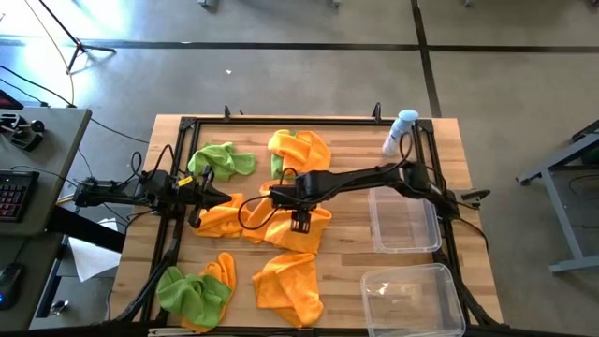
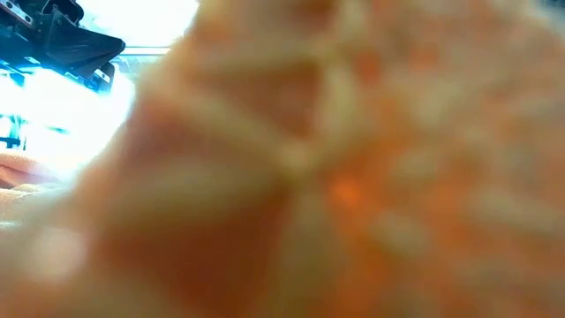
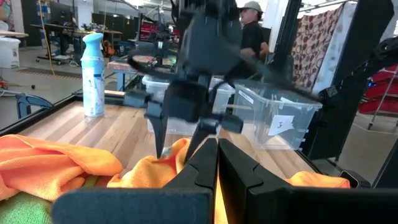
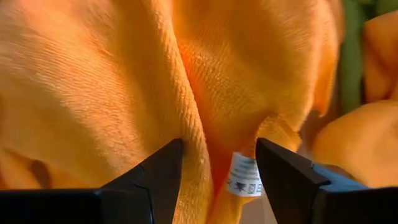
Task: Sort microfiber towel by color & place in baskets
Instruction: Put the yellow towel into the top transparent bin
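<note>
Several orange and a few lime green towels lie crumpled on the wooden table. My right gripper is open and points down over the middle orange towel. Its fingers stand on either side of a raised fold that carries a white label. My left gripper is shut and level, just left of another orange towel and below a green towel. Two clear baskets stand on the right. The low view is filled by orange cloth. My right gripper comes from above, pointing down, with its open fingers astride a raised fold of the middle orange towel, beside the white label. The fingertips reach the cloth surface. The towel lies on the table, slack.
A white-and-blue spray bottle stands at the table's far right corner. More towels lie near the near edge: a green one and an orange one. A person stands in the room beyond the table.
</note>
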{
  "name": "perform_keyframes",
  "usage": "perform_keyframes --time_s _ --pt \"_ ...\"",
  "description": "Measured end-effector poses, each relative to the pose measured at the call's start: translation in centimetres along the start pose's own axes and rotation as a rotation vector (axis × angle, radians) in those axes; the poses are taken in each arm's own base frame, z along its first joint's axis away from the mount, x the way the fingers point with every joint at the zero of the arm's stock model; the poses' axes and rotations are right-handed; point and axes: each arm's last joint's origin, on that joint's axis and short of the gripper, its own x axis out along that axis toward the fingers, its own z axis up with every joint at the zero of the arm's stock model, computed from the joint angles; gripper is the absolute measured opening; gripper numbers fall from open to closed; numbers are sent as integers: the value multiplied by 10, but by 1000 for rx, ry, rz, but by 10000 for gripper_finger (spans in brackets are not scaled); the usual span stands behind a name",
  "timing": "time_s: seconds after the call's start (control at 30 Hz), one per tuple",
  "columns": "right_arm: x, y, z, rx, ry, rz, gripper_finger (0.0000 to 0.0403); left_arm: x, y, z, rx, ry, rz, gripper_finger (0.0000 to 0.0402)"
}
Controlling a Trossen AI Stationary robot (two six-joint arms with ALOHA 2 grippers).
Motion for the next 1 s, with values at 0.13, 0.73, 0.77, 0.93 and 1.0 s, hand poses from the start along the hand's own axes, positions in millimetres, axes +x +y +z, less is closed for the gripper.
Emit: perform_keyframes --time_s 0.13,0.73,0.77,0.93,1.0 --pt "9 2 1 5 17 43 190 0 0 0 0 0 0 0" --pt "-62 -1 -8 -7 -114 75 7 0 0 0 0 0 0 0" --pt "-74 -2 -11 -8 -141 73 5 0 0 0 0 0 0 0" --pt "-134 -8 -25 -5 -314 42 3 0 0 0 0 0 0 0" --pt "-159 -10 -33 -10 -391 25 2 0 0 0 0 0 0 0"
